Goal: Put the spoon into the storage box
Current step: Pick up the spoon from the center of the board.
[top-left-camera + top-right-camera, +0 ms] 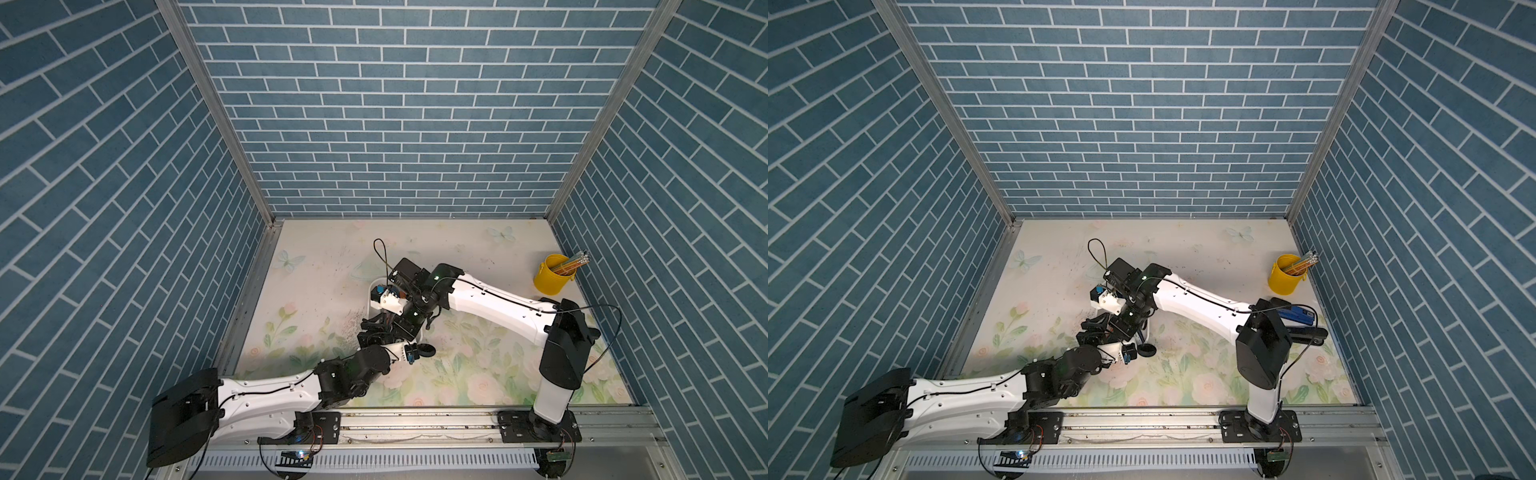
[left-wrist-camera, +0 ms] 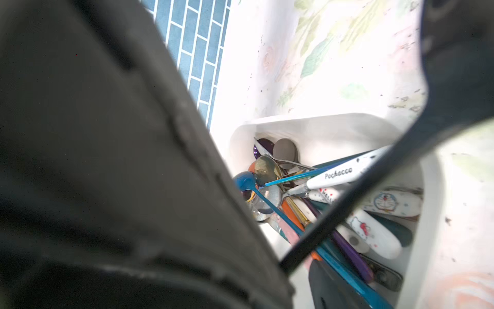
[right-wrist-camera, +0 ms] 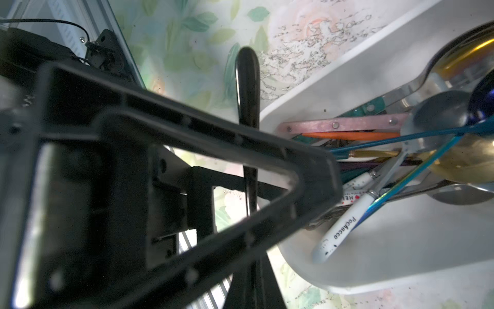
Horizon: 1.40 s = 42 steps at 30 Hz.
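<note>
Status: my left claw (image 1: 372, 326) was open. Its wrist view showed only one black finger (image 2: 133, 160), off at one side, with nothing clamped against it. My right claw (image 3: 332, 174) was closed on the black spoon's thin handle. It poked in at the near end of the white rectangular plastic storage box (image 2: 307, 120). Both claws sat over that same end of the box, close together, mid-table.

The glossy black spoon (image 3: 247, 80) was not fully in. Its round bowl (image 1: 426, 351) (image 1: 1145, 350) showed in both top views, just outside the box's near end. In the left wrist view the thin handle (image 2: 347, 203) crossed over the pile inside the box. I saw a grip on it from my right claw. Couldn't tell whether it leaned on the rim or touched the table cover.

Box was crowded: a mixed pile of metal and coloured spoons (image 2: 267, 171), with a white handle lettered "Pochacco" (image 2: 339, 174) lying on top.

The yellow cylindrical cup of pencils (image 1: 550, 278) stood well apart from the box, at the far right of the pale floral table cover (image 1: 478, 374).
</note>
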Each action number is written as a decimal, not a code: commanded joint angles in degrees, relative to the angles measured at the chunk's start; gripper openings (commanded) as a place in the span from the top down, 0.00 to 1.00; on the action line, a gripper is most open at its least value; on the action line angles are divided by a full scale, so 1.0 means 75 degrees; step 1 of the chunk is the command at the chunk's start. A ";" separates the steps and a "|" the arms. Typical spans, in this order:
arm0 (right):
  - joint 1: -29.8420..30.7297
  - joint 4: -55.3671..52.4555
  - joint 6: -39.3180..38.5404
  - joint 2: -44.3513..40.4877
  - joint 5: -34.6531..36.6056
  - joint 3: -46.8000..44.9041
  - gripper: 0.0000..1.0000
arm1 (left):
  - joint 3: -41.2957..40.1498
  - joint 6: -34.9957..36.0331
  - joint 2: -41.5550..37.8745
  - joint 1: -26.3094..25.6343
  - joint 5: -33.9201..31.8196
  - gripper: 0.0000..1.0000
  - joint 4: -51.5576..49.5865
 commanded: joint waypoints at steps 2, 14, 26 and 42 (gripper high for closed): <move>0.0218 -0.0336 -0.0206 0.0065 -0.0634 0.0122 1.00 | -0.0035 0.0349 0.0086 -0.0017 0.0063 0.22 0.0019; 0.0245 -0.0244 -0.0195 0.0186 -0.0970 0.0076 1.00 | 0.0212 0.0197 -0.0014 -0.0035 0.0023 0.89 -0.0270; -0.0191 0.0948 0.0638 -0.0219 0.0591 -0.0270 0.65 | 0.0715 -0.1118 -0.0222 -0.0069 0.0460 1.00 -0.1409; -0.2201 0.4289 0.3458 -0.1575 0.3719 -0.2656 0.65 | 0.1475 -0.4130 0.0371 -0.0005 0.1387 1.00 -0.2491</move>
